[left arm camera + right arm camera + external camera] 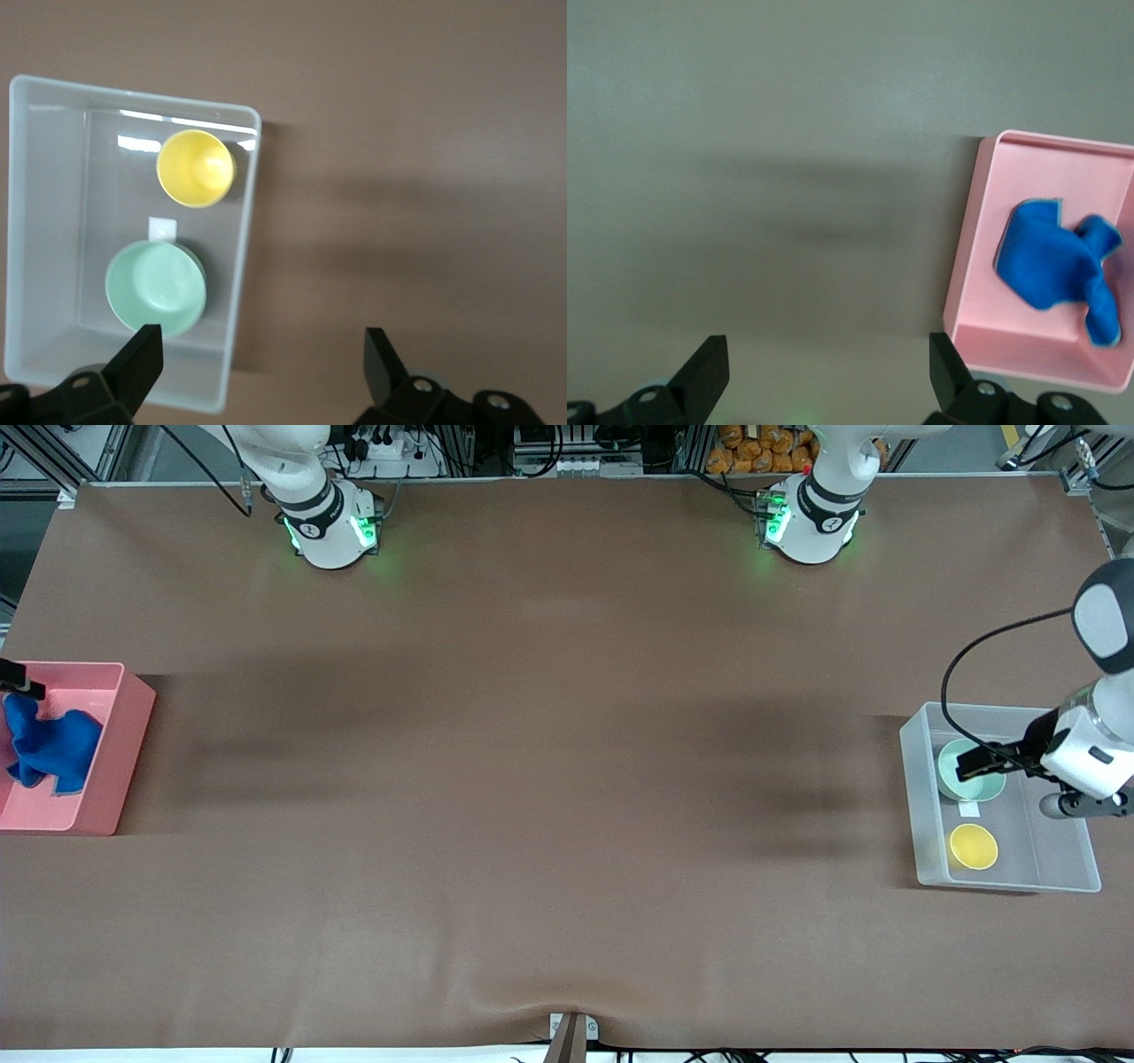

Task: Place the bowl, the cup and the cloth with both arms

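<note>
The mint-green bowl (960, 783) and the yellow cup (973, 846) stand side by side in a clear plastic bin (1010, 886) at the left arm's end of the table, the cup nearer the front camera. My left gripper (982, 761) hangs open and empty over the bowl and the bin's wall. The left wrist view shows the bowl (156, 288), the cup (195, 167) and my left gripper (261, 363). The blue cloth (51, 748) lies crumpled in a pink bin (115, 762) at the right arm's end. My right gripper (828, 367) is open and empty; one finger (19, 678) shows over the pink bin.
The brown table mat (549, 779) stretches between the two bins. A small white label (969, 809) lies in the clear bin between bowl and cup. The right wrist view shows the cloth (1054, 266) in the pink bin (983, 239).
</note>
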Available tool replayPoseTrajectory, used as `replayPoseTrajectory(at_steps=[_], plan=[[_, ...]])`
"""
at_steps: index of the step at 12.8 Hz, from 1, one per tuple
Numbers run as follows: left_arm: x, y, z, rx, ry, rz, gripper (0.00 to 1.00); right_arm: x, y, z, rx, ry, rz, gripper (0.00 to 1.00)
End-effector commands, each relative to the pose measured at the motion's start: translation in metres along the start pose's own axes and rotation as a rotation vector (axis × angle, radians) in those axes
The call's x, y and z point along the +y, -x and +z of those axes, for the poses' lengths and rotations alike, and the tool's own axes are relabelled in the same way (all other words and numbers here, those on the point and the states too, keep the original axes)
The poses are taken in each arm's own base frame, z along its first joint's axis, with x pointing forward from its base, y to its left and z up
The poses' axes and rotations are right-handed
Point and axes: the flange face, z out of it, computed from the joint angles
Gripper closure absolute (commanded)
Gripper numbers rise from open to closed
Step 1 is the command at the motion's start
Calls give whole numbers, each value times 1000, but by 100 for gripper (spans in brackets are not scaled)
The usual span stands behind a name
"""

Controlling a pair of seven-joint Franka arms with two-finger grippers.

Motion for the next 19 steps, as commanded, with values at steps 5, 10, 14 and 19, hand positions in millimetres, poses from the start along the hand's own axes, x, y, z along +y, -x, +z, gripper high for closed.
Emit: replayPoseTrajectory(at_steps=[5,10,14,19], plan=[[92,51,-65,-12,9,-89,0,-115,19,-44,13,22,151,0],[87,70,-102,-25,10,-72,0,-120,38,-38,-1,20,142,0],[74,81,-117,-19,13,-55,0,-125,36,-38,3,22,145,0],[48,78,-124,-6,27,-52,0,-125,33,-41,22,25,143,0]])
